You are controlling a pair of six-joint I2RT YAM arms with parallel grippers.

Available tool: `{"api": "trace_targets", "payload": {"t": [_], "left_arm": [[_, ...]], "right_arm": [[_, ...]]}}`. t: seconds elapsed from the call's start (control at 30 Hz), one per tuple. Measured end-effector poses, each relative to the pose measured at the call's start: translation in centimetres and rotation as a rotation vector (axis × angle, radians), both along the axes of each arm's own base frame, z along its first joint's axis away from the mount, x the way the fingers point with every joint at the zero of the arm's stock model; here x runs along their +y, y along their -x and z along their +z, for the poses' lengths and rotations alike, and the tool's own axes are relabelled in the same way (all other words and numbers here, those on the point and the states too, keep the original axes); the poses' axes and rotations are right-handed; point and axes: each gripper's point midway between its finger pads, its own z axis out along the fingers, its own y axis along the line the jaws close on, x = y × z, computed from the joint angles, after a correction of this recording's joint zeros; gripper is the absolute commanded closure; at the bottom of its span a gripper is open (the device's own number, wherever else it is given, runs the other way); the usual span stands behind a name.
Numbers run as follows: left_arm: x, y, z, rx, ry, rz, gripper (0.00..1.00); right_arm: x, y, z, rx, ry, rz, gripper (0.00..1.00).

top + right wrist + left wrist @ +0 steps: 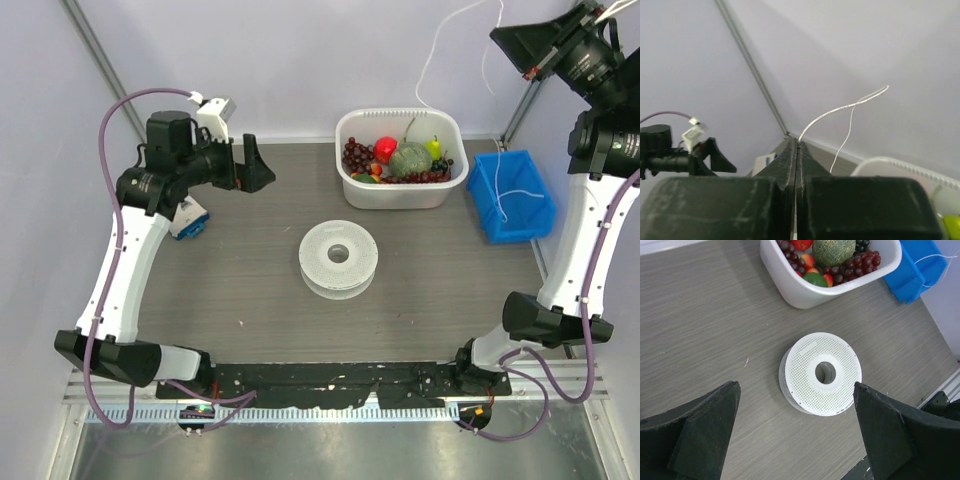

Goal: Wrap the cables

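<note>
The right jaws are pressed together on the thin white cord (830, 112), pinching it right at their tips, and the right arm (590, 220) holds them high above the far right corner of the surface (250, 290). From the tips the cord arcs up and away, then a strand falls back down; in the top view its loose lengths hang roughly vertical, one dropping toward the white tub (395, 195) of fruit and one trailing into the blue bin (480, 190), where the rest seems to lie. The left jaws stand wide apart, empty, raised over the far left of the surface and looking down on the white spool (322, 245). The spool lies flat in the middle of the surface, its hole facing up, well apart from the cord and with none wound on it. So the spool sits below and to the left of the cord, nearer the left arm (125, 250). My guess is that the cord must be carried over and down to the spool
</note>
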Motion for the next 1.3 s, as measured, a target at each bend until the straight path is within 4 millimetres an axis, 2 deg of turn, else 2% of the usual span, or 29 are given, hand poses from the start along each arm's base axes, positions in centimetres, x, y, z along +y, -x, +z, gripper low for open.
{"api": "trace_targets", "payload": {"t": [0.13, 0.27, 0.4, 0.47, 0.57, 0.77, 0.87, 0.93, 1.03, 1.13, 1.3], "left_arm": [[-0.1, 0.6, 1.4, -0.030, 0.016, -0.011, 0.00], [-0.2, 1.1, 1.8, -0.034, 0.030, -0.019, 0.00], [-0.5, 1.5, 2.2, -0.039, 0.046, -0.034, 0.01], [-0.7, 1.8, 2.6, -0.048, 0.063, -0.048, 0.01], [-1.2, 2.5, 3.0, -0.066, 0.109, -0.070, 0.00], [-1.9, 4.7, 3.2, -0.141, 0.221, -0.099, 0.00], [-2.0, 5.4, 4.1, -0.180, 0.286, -0.094, 0.00], [-2.5, 5.7, 5.3, -0.203, 0.369, -0.099, 0.00], [-3.4, 5.4, 6.8, -0.201, 0.502, -0.111, 0.00], [-4.1, 4.8, 7.0, -0.193, 0.623, -0.121, 0.01], [-4.3, 3.5, 7.5, -0.216, 0.651, -0.118, 0.01]], "right_arm": [[3.1, 2.3, 4.3, -0.109, -0.038, 0.121, 0.99], [4.9, 4.6, 8.0, -0.217, -0.077, 0.206, 0.99], [6.3, 6.2, 10.1, -0.284, -0.109, 0.267, 0.99], [7.2, 6.8, 10.5, -0.292, -0.123, 0.301, 0.99], [8.5, 7.0, 10.1, -0.279, -0.136, 0.343, 0.99], [10.6, 4.9, 6.7, -0.168, -0.149, 0.398, 0.99], [11.9, 4.3, 5.2, -0.125, -0.144, 0.433, 0.99], [13.1, 4.1, 4.0, -0.096, -0.134, 0.470, 0.99], [14.1, 4.3, 2.9, -0.076, -0.125, 0.496, 0.99], [14.6, 4.9, 2.2, -0.065, -0.120, 0.508, 0.99], [15.0, 6.1, 1.9, -0.070, -0.115, 0.519, 0.99]]}}
